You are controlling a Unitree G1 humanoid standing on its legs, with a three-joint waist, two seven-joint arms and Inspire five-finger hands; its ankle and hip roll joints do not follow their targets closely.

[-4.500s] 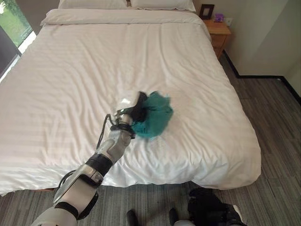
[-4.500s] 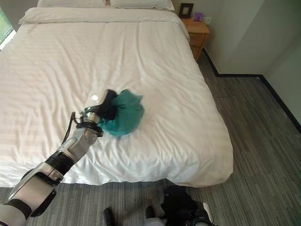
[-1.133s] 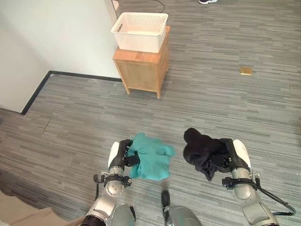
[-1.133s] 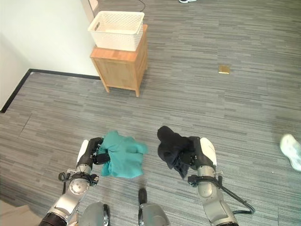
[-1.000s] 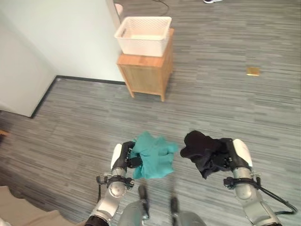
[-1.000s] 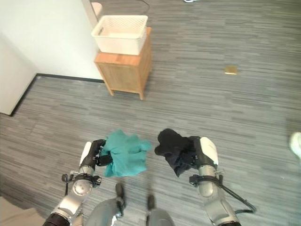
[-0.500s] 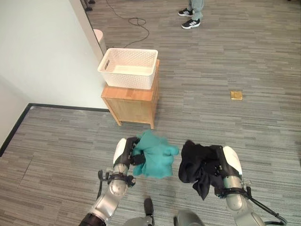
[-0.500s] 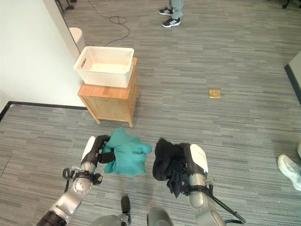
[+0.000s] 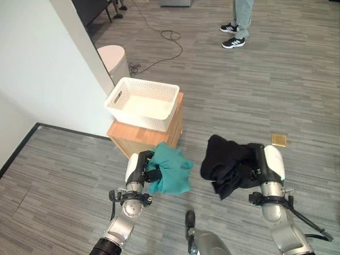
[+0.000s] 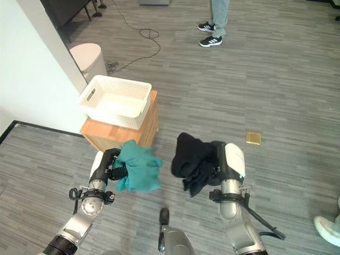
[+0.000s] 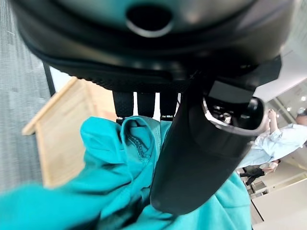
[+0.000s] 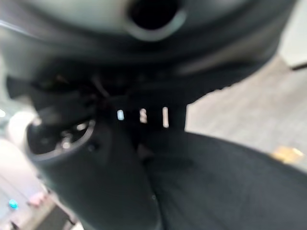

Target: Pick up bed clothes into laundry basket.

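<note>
My left hand (image 9: 139, 171) is shut on a teal garment (image 9: 172, 170), bunched and hanging just in front of a wooden cabinet (image 9: 144, 139). Its wrist view has fingers and thumb (image 11: 201, 158) curled round the teal cloth (image 11: 115, 163). My right hand (image 9: 265, 167) is shut on a black garment (image 9: 228, 164), held at about the same height to the right; the black cloth (image 12: 225, 182) shows past its thumb. The white laundry basket (image 9: 143, 103) sits on the cabinet top, just beyond the teal garment, and looks empty inside.
A white wall (image 9: 48, 69) runs along the left beside the cabinet. A pale round bin (image 9: 113, 59) and a floor cable (image 9: 164, 48) lie beyond it. A person's legs and shoes (image 9: 236, 26) stand at the far end. A small brown square (image 9: 279, 139) lies on the grey floor.
The camera has moved closer to the cabinet and basket. Both hands still hold their garments, now nearer the basket.
</note>
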